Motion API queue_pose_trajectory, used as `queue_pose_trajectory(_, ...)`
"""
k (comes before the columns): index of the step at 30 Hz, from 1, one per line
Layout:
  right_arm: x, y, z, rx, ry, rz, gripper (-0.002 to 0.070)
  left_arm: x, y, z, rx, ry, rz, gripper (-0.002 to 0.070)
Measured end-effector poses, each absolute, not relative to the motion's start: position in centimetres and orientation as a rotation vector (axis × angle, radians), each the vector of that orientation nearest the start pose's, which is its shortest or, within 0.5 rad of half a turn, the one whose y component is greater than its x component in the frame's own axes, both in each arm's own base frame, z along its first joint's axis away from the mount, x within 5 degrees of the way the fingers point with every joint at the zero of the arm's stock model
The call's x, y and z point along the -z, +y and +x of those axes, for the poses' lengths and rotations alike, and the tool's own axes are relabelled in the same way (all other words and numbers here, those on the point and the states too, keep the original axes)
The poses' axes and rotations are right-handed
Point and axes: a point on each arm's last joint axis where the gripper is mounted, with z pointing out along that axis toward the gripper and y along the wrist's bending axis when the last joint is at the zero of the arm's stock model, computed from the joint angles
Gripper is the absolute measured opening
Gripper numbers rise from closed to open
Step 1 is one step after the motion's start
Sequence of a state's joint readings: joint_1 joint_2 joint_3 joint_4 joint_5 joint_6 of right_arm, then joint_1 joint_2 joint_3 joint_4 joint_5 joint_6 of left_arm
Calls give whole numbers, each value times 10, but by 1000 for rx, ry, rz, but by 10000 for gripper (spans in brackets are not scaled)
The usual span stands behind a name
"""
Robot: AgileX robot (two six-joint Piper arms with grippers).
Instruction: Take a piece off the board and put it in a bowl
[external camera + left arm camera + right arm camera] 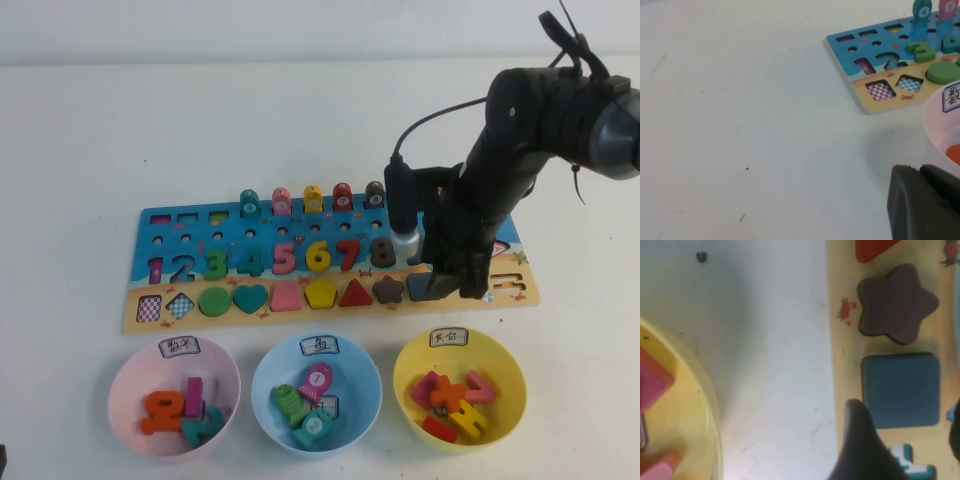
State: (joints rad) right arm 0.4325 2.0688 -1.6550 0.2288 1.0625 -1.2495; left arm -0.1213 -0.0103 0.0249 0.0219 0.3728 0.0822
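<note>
My right gripper has its jaws apart, hanging over the tan strip of the board, with nothing between them. The piece, a slate-blue square, sits seated in its slot directly ahead of the one dark finger I can see, beside the brown star. Being square, it has no long axis to favour. The bowl waits just in front of the jaws. My left gripper is parked far off by the pink bowl; I cannot tell its state.

The right gripper hides only the right edge of the piece on the board; the left gripper is cut off.
</note>
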Motion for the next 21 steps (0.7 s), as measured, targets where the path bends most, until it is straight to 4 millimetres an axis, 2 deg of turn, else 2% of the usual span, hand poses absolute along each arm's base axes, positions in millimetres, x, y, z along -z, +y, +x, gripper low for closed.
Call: queue_pose_trajectory(21, -188, 198, 387, -190, 2042, -2086, 339, -172, -6, 52, 5, 1860, 204, -3)
